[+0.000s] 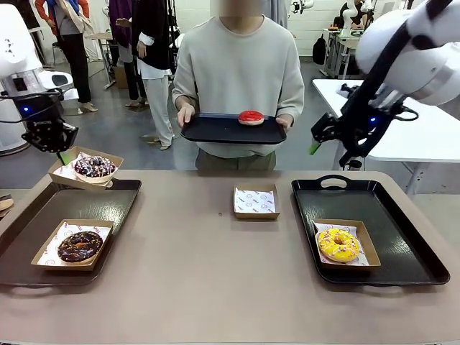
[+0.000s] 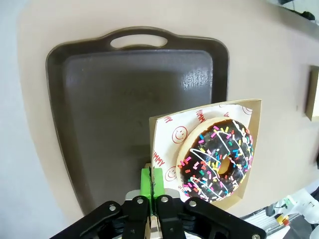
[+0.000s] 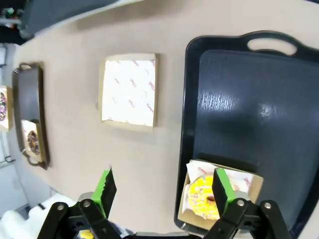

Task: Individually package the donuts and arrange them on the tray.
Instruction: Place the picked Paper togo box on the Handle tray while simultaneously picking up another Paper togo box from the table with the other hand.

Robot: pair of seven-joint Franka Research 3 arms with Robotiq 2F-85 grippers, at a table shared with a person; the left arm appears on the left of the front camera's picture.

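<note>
Four donuts are counted: the chocolate donut (image 1: 80, 246) and the yellow donut (image 1: 338, 244) are boxed on the left tray (image 1: 122, 198) and the right tray (image 1: 402, 237), and the red donut (image 1: 251, 117) is carried on a third tray (image 1: 215, 129) by the person. The sprinkled donut (image 1: 94, 167) is held above the left tray in its box (image 1: 63, 172), which is clamped at the edge by the left end effector (image 2: 153, 184). A fourth box (image 1: 256, 202) is seen empty on the surface (image 1: 187, 273), and the right end effector (image 3: 163, 185) is seen with fingers apart.

By the left edge of the table (image 1: 215, 295) lies the left tray (image 1: 118, 201), by the right edge the right tray (image 1: 406, 241), and an open box (image 1: 256, 202) lies between them. The first donut (image 1: 79, 246) sits boxed at the left tray's near end. The second donut (image 1: 94, 166) sits in the raised box (image 1: 68, 177) above that tray's far half. The third donut (image 1: 338, 244) sits boxed in the right tray's near half. Past the far edge, a person's tray (image 1: 212, 131) carries the fourth donut (image 1: 251, 117).
</note>
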